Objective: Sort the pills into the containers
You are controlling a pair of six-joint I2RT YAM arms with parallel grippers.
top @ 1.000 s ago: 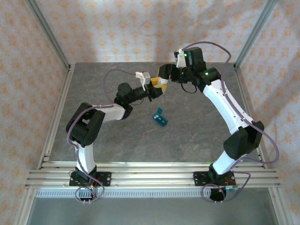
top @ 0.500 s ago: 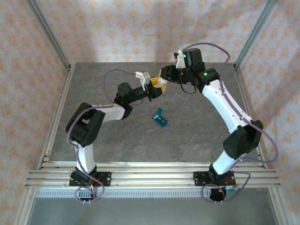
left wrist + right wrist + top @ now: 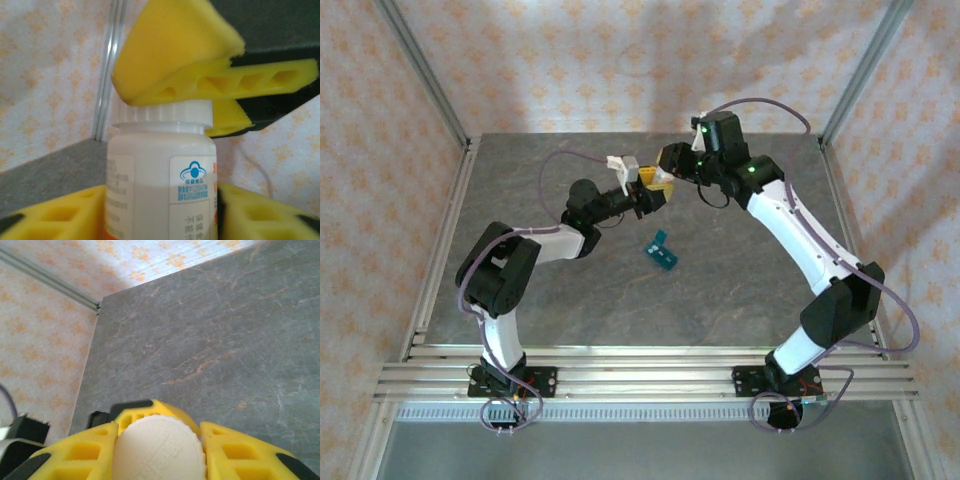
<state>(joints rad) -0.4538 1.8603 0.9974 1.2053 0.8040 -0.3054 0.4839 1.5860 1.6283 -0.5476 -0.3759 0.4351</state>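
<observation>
With the right gripper (image 3: 159,437) clamped on the cap (image 3: 160,460), twist squarely about the white bottle (image 3: 145,160); left gripper (image 3: 162,212) flanks its body, grip cannot be told; the teal pill box (image 3: 665,252) lies on the table (image 3: 740,290), well apart.

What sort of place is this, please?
Probably a robot test cell: a grey table framed by metal rails, patterned backdrop walls, and a left arm and right arm bolted at its edge.

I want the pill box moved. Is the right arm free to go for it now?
Probably not: the right gripper is clamped on the bottle's cap. The pill box itself lies uncovered on the table.
</observation>
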